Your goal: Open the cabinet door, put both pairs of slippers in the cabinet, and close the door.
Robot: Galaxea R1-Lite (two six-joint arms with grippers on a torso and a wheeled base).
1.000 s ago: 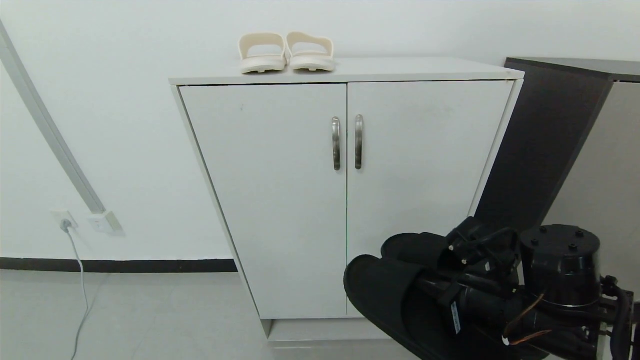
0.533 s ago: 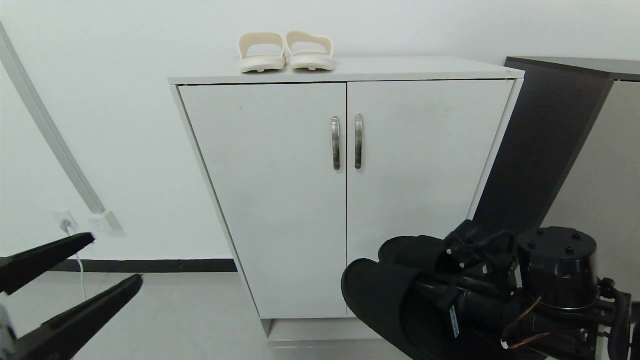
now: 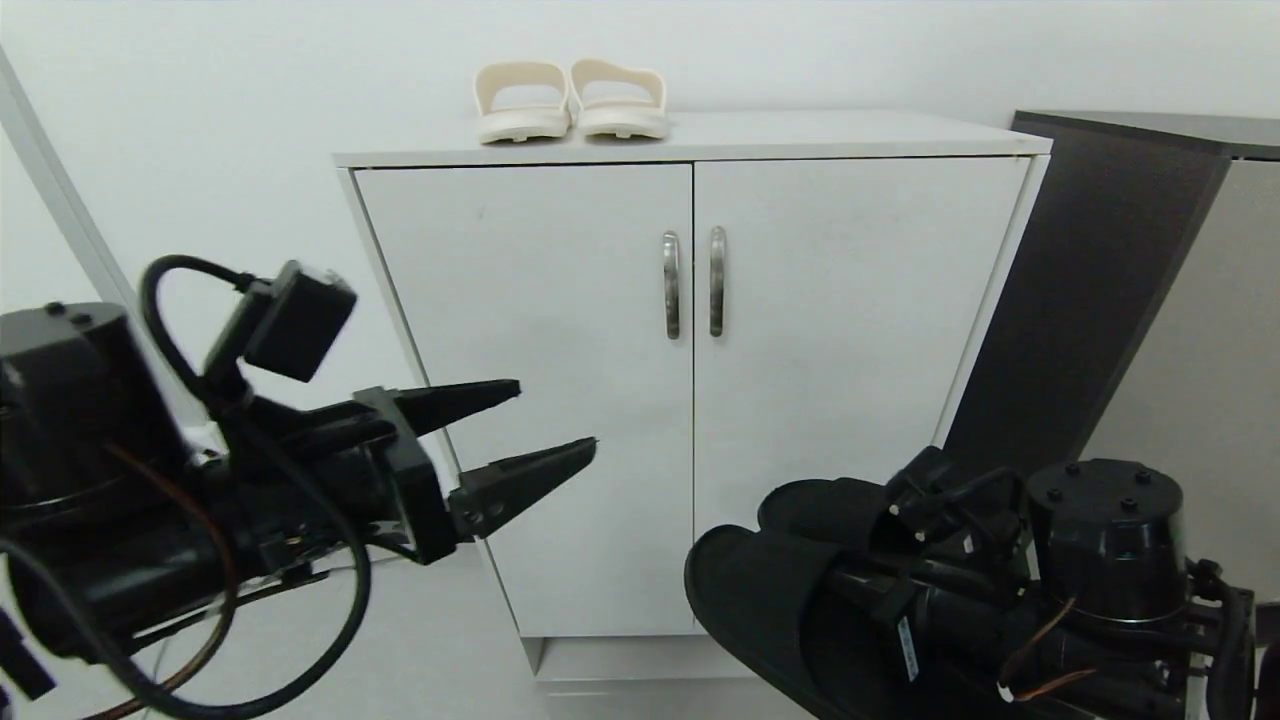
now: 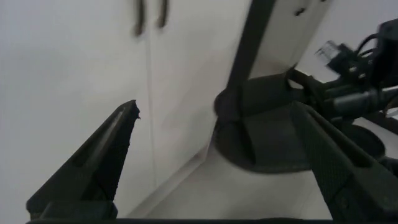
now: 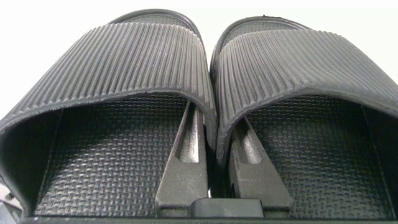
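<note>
No print can be read. A small white label [image 3: 905, 636] on the right arm carries marks too fine to make out, and the white cabinet [image 3: 850, 135] has plain fronts.

Both cabinet doors are shut, their two metal handles [image 3: 672, 286] standing side by side at the centre seam. The cream slippers [image 3: 622, 118] sit as a pair on the cabinet top, toward its left half, toes facing out.

The left gripper [image 3: 556, 412] hangs in front of the left door [image 3: 540, 300], below handle height, its fingers spread wide and holding nothing. The left arm hides part of that door's left edge and the wall beside it. In the left wrist view the left gripper [image 4: 213, 106] frames the cabinet front, with the handles cut off at the picture's edge.

The black slippers [image 3: 770, 600] are held low before the right door, near the cabinet's foot, and the picture's edge cuts off their soles. In the right wrist view the right gripper [image 5: 214, 124] is closed on the black slippers [image 5: 143, 68], one finger inside each, pinching their inner walls together.

A dark cabinet [image 3: 1090, 300] stands just right of the white one, partly cut off.
</note>
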